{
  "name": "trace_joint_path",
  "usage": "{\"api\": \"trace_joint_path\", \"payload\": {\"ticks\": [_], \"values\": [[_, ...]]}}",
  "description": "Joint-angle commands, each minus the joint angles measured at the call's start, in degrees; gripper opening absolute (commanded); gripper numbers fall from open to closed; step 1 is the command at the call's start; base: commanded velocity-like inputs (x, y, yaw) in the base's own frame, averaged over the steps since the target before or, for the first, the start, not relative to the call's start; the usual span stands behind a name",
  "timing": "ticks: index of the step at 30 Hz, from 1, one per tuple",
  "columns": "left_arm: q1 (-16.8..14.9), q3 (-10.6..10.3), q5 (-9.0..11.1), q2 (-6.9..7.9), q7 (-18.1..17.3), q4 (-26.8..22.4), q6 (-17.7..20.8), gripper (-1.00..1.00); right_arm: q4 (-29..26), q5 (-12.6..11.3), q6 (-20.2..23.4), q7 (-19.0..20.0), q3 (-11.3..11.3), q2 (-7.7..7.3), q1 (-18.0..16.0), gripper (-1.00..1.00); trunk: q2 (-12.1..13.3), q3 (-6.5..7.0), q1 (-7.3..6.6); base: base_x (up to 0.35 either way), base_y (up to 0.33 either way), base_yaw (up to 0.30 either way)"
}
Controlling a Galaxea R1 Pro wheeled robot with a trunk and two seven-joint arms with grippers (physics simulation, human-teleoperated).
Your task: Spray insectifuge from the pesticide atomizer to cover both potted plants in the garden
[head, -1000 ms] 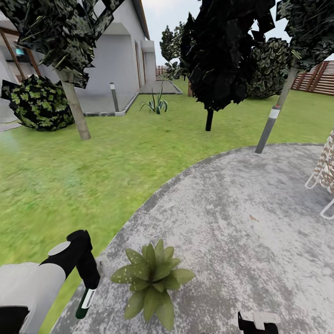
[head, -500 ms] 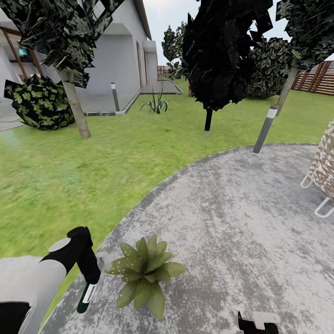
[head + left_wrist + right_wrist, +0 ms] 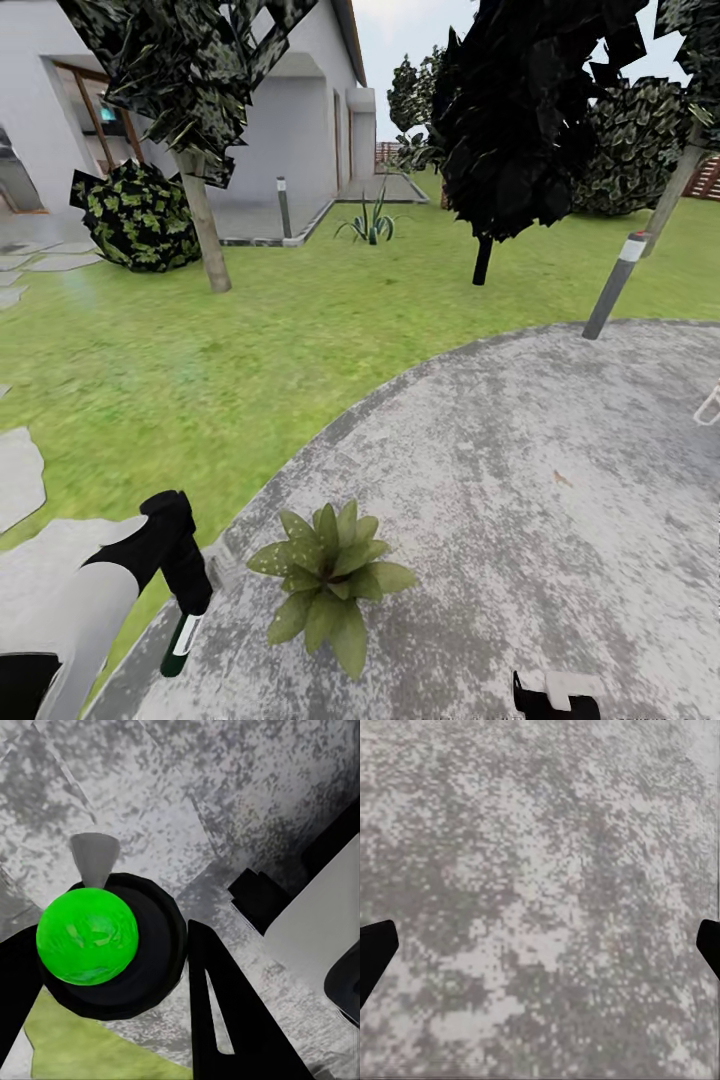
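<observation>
One potted plant (image 3: 330,578), a low rosette of speckled green leaves, sits on the grey stone patio (image 3: 520,470) near its left rim. My left gripper (image 3: 190,598) hangs just left of the plant, shut on the pesticide atomizer (image 3: 179,642), whose dark green body with a white band points down at the patio's edge. In the left wrist view the atomizer (image 3: 88,936) shows end-on as a bright green disc in a dark ring between black fingers (image 3: 225,1020). My right gripper (image 3: 540,949) is open over bare stone, its fingertips far apart.
Lawn (image 3: 200,350) lies left of and beyond the patio, with stepping stones (image 3: 20,478) at the far left. A thin tree trunk (image 3: 205,235), a dark bush (image 3: 135,215), a black-leaved tree (image 3: 483,260) and a grey bollard (image 3: 612,287) stand behind, before a white house (image 3: 270,130).
The head camera has turned left: more of the house and stepping stones show, and the white chair has almost left the picture. My left gripper still holds the atomizer beside the plant.
</observation>
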Motion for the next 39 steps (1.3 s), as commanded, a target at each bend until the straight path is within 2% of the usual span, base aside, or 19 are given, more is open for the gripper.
{"api": "trace_joint_path", "payload": {"ticks": [1,10,22,33,39], "values": [[0.0,-0.2,-0.1,-0.05,-0.4,-0.1,0.6,-1.00,0.1,0.6,-0.2,-0.3,-0.3,0.01,0.0,1.00,0.0,-0.05,-0.03,-0.169,-0.217,0.043],[0.0,-0.1,-0.1,-0.34,-0.3,-0.1,0.6,-1.00,0.1,0.6,-0.2,-0.3,-0.3,0.01,0.0,1.00,0.0,-0.05,-0.03,-0.033,-0.260,0.026],[0.0,-0.3,-0.1,-0.28,-0.3,-0.1,0.6,-1.00,0.1,0.6,-0.2,-0.3,-0.3,0.01,0.0,1.00,0.0,-0.05,-0.03,0.000,-0.067,0.236],[0.0,-0.4,-0.1,-0.37,0.1,-0.1,0.6,-1.00,0.2,0.7,-0.2,-0.2,-0.3,0.01,0.0,1.00,0.0,-0.05,-0.03,-0.009,-0.198,0.009],[0.0,-0.3,-0.1,-0.37,0.1,-0.1,0.6,-1.00,0.2,0.7,-0.2,-0.2,-0.3,0.01,0.0,1.00,0.0,-0.05,-0.03,-0.181,-0.227,0.000]]}}
